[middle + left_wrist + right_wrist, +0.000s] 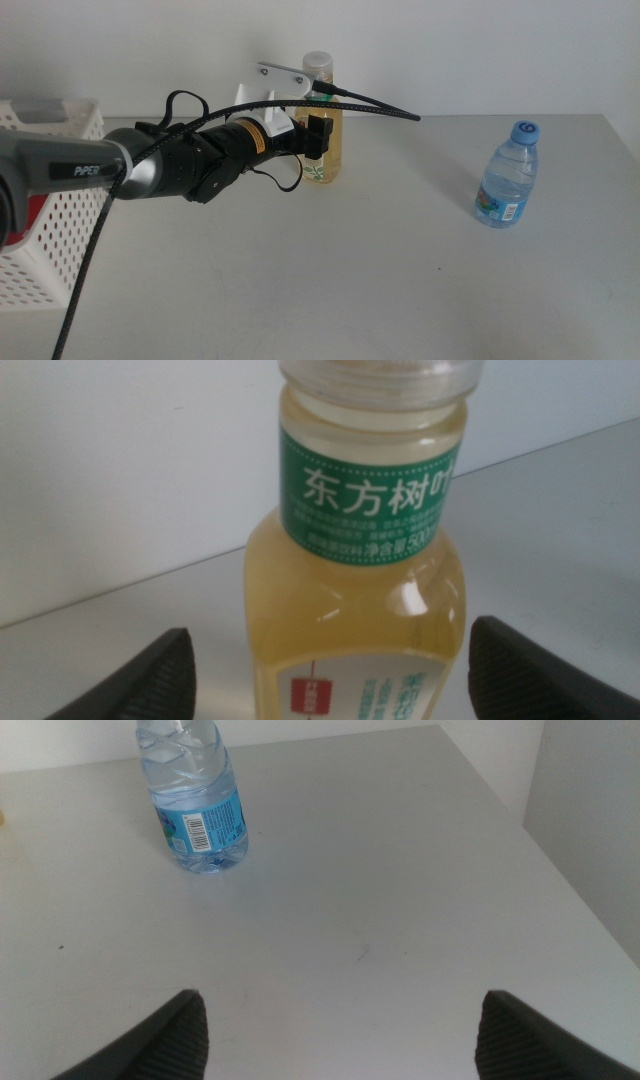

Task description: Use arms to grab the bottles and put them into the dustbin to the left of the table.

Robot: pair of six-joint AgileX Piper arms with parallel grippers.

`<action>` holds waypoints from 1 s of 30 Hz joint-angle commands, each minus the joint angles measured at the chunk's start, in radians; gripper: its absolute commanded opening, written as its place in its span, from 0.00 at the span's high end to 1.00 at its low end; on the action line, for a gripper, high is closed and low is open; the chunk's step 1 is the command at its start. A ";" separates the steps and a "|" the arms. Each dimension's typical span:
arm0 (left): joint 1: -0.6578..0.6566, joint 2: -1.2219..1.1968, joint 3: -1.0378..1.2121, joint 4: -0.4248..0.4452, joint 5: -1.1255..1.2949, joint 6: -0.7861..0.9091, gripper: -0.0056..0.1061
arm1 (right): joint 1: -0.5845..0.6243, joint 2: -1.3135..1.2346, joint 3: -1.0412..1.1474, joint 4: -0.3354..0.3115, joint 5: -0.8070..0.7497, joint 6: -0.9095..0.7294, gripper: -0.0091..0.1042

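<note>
Two bottles upright on light grey surface (400, 290): yellowish tea bottle with green label (360, 600) between spread left gripper (318, 136) jaws, untouched; clear blue-capped water bottle (508, 176) well right. Right gripper (340, 1035) spread, empty. White perforated plastic dustbin (55, 225) far left.

The left arm (70, 170) bears "PiPER" in white. The tea bottle's (355, 610) green neck label (365, 490) reads "东方树叶" and "500".
</note>
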 commanded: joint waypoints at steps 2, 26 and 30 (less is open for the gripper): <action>0.002 -0.010 -0.082 0.033 -0.074 -0.020 0.11 | 0.003 -0.021 -0.002 -0.017 -0.070 -0.009 0.29; -0.009 0.174 -0.357 0.172 0.144 -0.054 0.94 | 0.003 -0.021 -0.002 -0.017 -0.070 -0.009 0.29; -0.022 0.044 -0.327 0.243 0.348 -0.134 0.97 | 0.003 -0.021 -0.002 -0.017 -0.070 -0.010 0.29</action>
